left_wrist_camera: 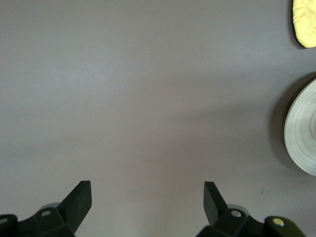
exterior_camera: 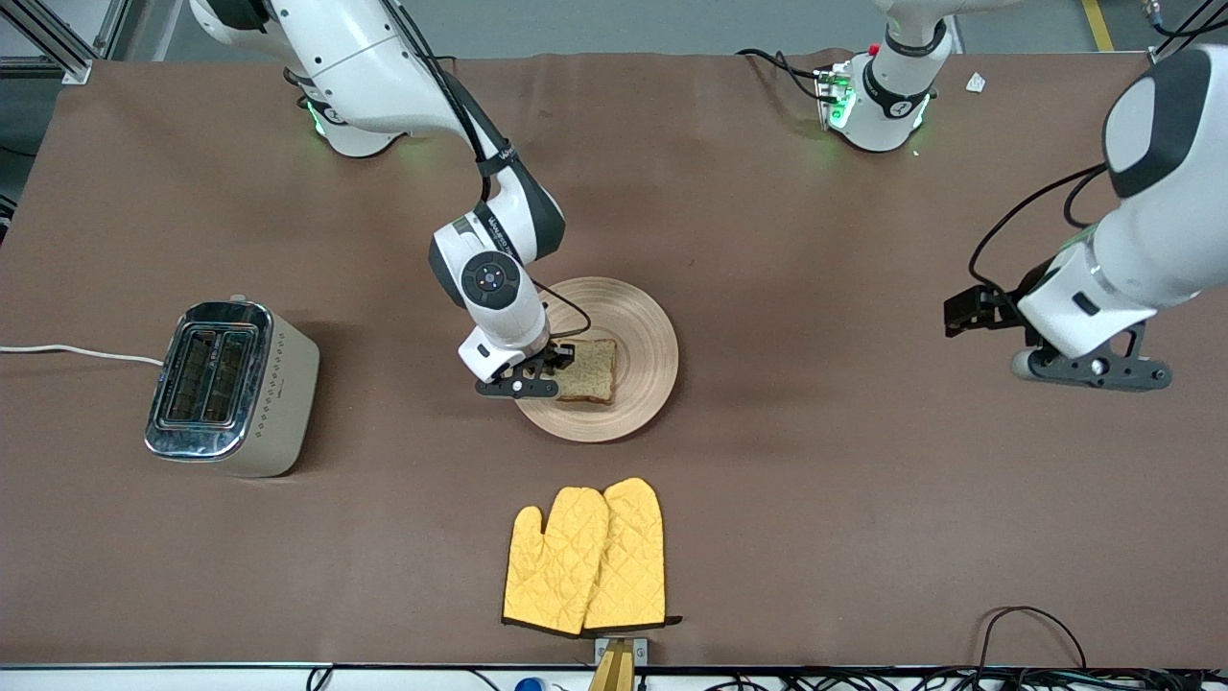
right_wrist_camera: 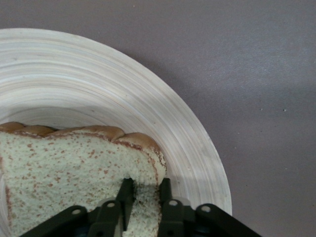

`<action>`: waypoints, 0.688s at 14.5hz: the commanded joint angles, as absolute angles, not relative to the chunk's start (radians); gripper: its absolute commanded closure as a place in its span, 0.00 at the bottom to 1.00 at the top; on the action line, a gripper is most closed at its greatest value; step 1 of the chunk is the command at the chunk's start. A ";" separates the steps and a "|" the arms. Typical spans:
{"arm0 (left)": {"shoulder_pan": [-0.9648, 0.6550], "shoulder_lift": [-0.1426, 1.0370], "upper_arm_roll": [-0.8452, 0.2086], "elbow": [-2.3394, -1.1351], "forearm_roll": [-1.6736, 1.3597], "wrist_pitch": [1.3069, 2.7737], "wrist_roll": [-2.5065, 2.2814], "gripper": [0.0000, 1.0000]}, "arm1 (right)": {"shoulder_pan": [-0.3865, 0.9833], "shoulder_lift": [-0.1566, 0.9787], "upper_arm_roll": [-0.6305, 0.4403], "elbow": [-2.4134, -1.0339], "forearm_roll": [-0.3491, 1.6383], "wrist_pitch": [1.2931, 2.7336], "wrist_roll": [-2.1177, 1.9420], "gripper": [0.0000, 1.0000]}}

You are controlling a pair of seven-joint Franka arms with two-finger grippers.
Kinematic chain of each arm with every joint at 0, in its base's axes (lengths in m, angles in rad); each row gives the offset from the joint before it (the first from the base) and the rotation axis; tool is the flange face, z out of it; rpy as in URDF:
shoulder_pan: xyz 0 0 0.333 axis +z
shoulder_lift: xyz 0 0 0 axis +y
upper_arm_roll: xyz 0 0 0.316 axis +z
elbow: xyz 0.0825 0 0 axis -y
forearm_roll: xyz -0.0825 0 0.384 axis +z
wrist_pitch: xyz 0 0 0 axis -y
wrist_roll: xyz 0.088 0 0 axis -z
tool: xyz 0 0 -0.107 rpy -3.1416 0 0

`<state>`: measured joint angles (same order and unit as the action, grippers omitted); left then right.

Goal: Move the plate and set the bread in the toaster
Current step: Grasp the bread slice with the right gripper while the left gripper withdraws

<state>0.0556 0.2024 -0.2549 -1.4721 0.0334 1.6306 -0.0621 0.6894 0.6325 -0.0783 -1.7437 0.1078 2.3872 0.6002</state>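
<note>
The pale wooden plate (exterior_camera: 645,331) lies mid-table with the bread (exterior_camera: 593,372) flat on it, toward the right arm's end. My right gripper (exterior_camera: 561,370) is down at the slice's edge. In the right wrist view its fingers (right_wrist_camera: 127,190) straddle the bread (right_wrist_camera: 64,173) at one crusted corner over the plate (right_wrist_camera: 123,89), and the right gripper (right_wrist_camera: 145,190) is closing on it. The toaster (exterior_camera: 230,384) stands toward the right arm's end of the table, slots up. My left gripper (exterior_camera: 1098,374) waits open over bare table, and the left wrist view shows nothing between that left gripper's (left_wrist_camera: 148,195) fingers.
A pair of yellow oven mitts (exterior_camera: 587,557) lies nearer the front camera than the plate. The toaster's white cord (exterior_camera: 77,352) runs off the table's end. A black cable (exterior_camera: 1036,624) loops at the front edge. The left wrist view catches the plate rim (left_wrist_camera: 303,131) and a mitt tip (left_wrist_camera: 306,22).
</note>
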 commanded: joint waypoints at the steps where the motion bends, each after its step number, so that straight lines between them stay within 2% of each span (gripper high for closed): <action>1: 0.025 0.118 -0.209 -1.491 0.054 1.615 -0.063 0.00 | 0.689 0.630 -0.087 -1.744 0.092 2.369 0.618 1.00; 5: 0.017 0.046 -0.180 -1.502 0.049 1.569 -0.066 0.00 | 0.689 0.595 -0.106 -1.726 0.092 2.275 0.617 1.00; 10: 0.017 -0.030 -0.164 -1.540 0.051 1.497 -0.078 0.00 | 0.687 0.509 -0.161 -1.642 0.052 2.039 0.617 1.00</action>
